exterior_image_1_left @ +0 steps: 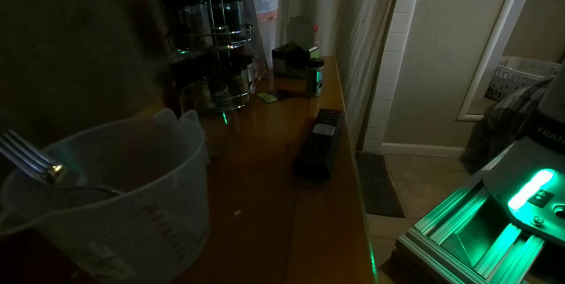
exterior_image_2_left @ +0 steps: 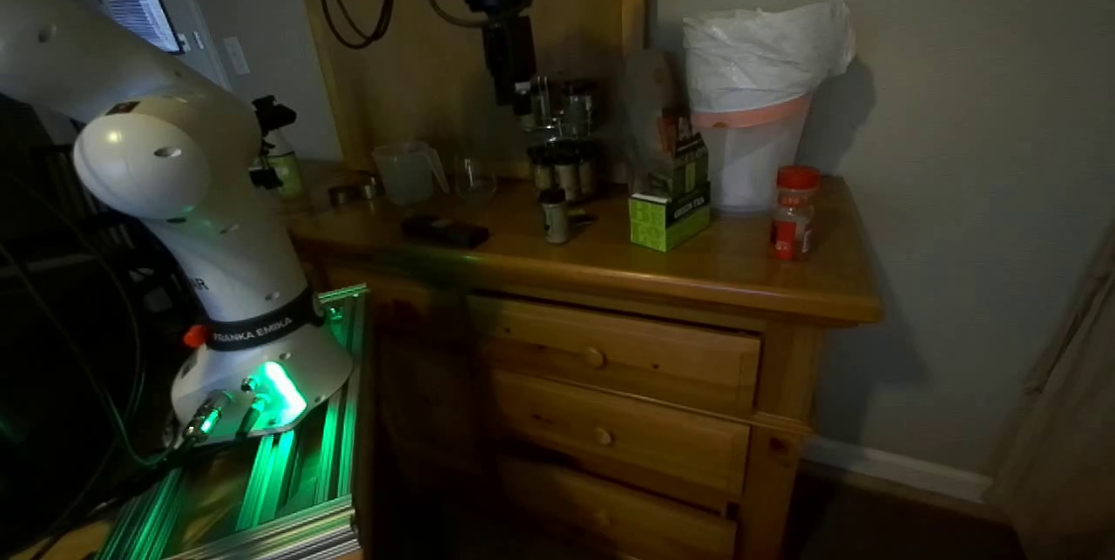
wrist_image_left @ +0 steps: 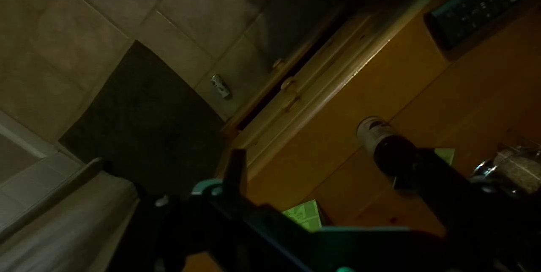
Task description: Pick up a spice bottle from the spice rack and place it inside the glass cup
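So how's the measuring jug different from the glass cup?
The jug is cloudy, while the glass cup is clear. The jug has a handle; I can't see one on the glass cup. The jug also looks larger than the glass cup. Both stand on the dresser.

Gripper (wrist_image_left: pixel 325 160): black. Rack (exterior_image_1_left: pixel 229 47): silver wire. Cup (exterior_image_2_left: pixel 475 184): colourless glass. Loose jar (exterior_image_2_left: pixel 555 220): black lid, pale label. Arm (exterior_image_2_left: pixel 144 164): white — band (exterior_image_2_left: pixel 266 329) black, lettering white, light (exterior_image_2_left: pixel 283 394) vivid green. Dresser (exterior_image_2_left: pixel 610 281): orange-brown wood, dark knots. Remote (exterior_image_1_left: pixel 317 149): black, pale grey panel. Jug (exterior_image_1_left: pixel 128 226): milky white, reddish marks. Fork (exterior_image_1_left: pixel 37 167): silver. Packet (exterior_image_1_left: pixel 267 97): green. Tea box (exterior_image_2_left: pixel 660 222): bright green and black. Shaker (exterior_image_2_left: pixel 791 216): red lid, red label. Bin (exterior_image_2_left: pixel 753 113): whitish, coral rim. Bag (exterior_image_2_left: pixel 766 50): white. Floor (wrist_image_left: pixel 72 48): beige tiles — grid of joint lines. Mat (wrist_image_left: pixel 143 128): dark grey. Wall (exterior_image_2_left: pixel 958 151): grey. Basket (exterior_image_1_left: pixel 507 81): white, rows of holes.
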Tool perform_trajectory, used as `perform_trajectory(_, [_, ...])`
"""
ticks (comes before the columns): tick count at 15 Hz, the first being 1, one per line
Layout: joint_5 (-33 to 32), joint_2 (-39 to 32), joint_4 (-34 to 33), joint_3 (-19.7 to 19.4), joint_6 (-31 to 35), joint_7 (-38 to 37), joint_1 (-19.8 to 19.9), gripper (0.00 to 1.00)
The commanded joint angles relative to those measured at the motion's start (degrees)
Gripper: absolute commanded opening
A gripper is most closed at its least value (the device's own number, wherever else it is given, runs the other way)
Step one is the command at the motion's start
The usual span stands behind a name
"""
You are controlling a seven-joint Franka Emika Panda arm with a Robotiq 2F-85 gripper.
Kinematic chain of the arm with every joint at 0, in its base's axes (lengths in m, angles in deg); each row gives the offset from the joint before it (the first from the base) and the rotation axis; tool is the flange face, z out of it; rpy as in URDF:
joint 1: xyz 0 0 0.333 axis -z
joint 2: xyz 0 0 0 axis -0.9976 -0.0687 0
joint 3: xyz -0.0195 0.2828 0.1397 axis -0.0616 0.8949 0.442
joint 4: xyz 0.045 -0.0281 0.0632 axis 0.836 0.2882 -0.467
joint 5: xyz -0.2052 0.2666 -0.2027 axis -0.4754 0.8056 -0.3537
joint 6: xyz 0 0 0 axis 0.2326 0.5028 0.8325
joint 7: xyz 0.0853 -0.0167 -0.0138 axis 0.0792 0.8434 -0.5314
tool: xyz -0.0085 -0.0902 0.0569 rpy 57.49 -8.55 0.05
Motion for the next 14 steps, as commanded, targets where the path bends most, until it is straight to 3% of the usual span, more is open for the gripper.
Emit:
perform_trajectory(1, [0.26, 0.13, -0.48, 0.80, 4.26, 1.33, -0.85, 1.00])
perform_trajectory(7, [0.74, -4.38, -9.28, 2.81, 14.10, 9.10, -6.33, 1.00])
perform_trajectory(14, [6.63, -15.68, -23.59, 4.60, 14.09, 21.47, -16.23, 1.00])
